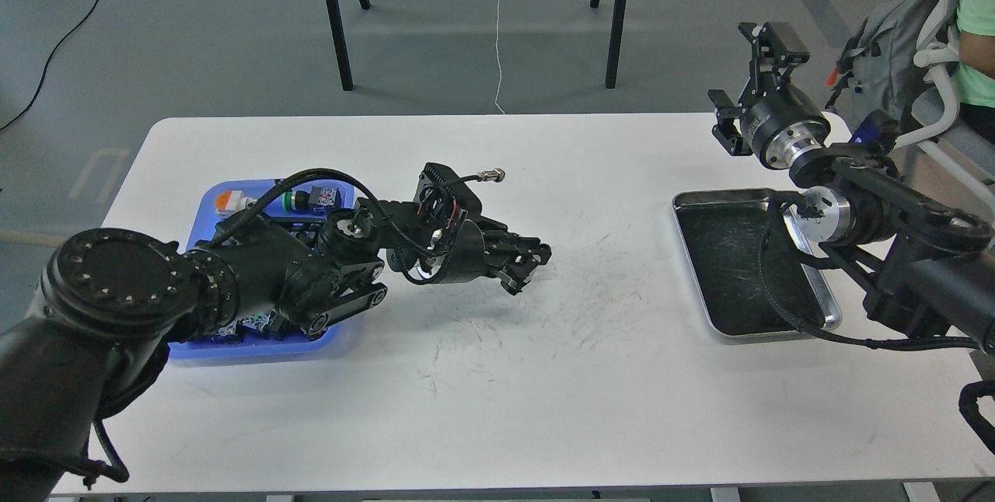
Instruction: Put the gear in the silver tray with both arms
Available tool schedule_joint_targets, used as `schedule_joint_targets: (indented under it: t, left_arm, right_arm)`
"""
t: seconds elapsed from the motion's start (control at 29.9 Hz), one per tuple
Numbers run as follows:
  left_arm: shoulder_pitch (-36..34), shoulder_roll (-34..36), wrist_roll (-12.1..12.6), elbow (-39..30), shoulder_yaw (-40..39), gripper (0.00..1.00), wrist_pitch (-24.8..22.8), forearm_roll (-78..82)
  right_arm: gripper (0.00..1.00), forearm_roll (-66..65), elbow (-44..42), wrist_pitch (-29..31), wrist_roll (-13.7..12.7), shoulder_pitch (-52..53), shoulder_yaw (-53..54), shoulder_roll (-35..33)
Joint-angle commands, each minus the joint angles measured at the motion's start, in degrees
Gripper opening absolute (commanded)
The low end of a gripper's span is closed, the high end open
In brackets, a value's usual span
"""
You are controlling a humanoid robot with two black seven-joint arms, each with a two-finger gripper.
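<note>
Starting at the left: blue tray (204,210) near the table's left end, crowded with small parts and mostly hidden under the left arm (256,269). No gear to be picked out among them. Just right of that tray, left gripper (527,257), low over the bare white table (497,378), pointing right. Fingers dark and close together (too dark to separate); cannot tell if pressed together empty or pinching the gear. Judged as the carry or hand-over stage, with nothing yet delivered.

Further right, well apart from the left gripper: silver tray (731,253), flat on the table near its right end, dark scuffed bottom bare, no gear inside. Above and behind its far edge, right gripper (750,86), raised clear of the table, fingers spread, holding nothing.

To do this step well: keep the left wrist level and travel low across the open middle of the table. Bring the right gripper down to meet it short of the silver tray's rim. Take hold before letting go. Clear the raised rim, mind the black cable (766,277) draped over the silver tray's right side, then release low over the bare bottom.
</note>
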Motion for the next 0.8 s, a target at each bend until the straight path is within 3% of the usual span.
schedule_joint_targets:
  t: [0.0,0.77]
  left_arm:
    - [-0.16,0.0,0.0,-3.13,-0.27,0.07,1.26,0.03]
    - [1.86,0.0,0.0,-8.15,-0.54,0.08,3.81,1.18]
  right_arm:
    - [1.0,-0.1,-0.45,0.09,0.0,0.21,-0.08,0.22]
    - [1.0,-0.27,-1.59,0.0,0.0,0.47,-2.36,0.66]
